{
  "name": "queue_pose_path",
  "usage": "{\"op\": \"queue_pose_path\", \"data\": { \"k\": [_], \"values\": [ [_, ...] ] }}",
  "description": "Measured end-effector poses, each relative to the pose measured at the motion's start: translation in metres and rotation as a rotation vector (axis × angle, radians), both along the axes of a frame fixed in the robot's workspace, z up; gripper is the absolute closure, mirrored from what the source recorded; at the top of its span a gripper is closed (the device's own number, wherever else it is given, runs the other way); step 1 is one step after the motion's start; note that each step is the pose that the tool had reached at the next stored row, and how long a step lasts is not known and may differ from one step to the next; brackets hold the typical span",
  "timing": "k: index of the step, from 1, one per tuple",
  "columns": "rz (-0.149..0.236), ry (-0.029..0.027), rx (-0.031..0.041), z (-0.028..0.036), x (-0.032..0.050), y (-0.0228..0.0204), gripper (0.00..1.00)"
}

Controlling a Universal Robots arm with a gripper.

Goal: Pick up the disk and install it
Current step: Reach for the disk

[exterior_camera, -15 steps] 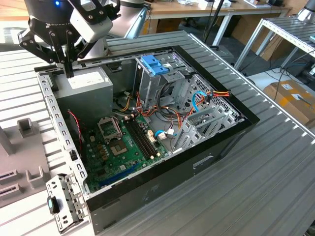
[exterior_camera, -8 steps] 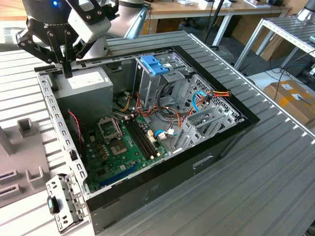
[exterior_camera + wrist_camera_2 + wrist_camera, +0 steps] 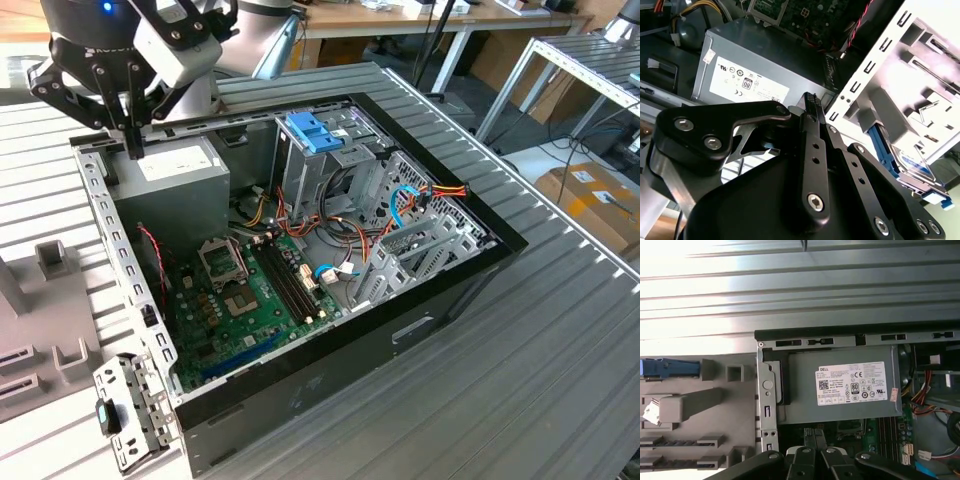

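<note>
Where the ribbed grey metal bench (image 3: pixel 560 360) runs off the exterior view's left, a pale grey moulded plastic holder (image 3: pixel 715 400) carries the disk (image 3: pixel 912 167). It is a flat silver-grey metal drive with a white label and blue plastic side rails, apparently set on edge. Next: the open black computer case (image 3: pixel 400 320) and its perforated steel side wall (image 3: pixel 108 230). Next, inside that wall: the black gripper (image 3: pixel 133 150), fingers together and empty, above the grey power-supply box (image 3: pixel 178 165). The disk lies beyond the wall from the gripper. In the first wrist view its rail runs square to that wall.
</note>
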State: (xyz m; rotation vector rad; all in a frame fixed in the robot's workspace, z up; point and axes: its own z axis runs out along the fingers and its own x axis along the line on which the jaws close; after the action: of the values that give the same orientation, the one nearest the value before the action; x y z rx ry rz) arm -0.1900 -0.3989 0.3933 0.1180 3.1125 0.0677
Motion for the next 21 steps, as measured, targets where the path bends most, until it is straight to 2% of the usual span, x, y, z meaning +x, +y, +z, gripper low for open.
{"op": "queue_pose_path", "data": {
  "k": [21],
  "values": [
    [0.0,0.0,0.0,0.0,-0.0086,0.0,0.89]
  ]
}}
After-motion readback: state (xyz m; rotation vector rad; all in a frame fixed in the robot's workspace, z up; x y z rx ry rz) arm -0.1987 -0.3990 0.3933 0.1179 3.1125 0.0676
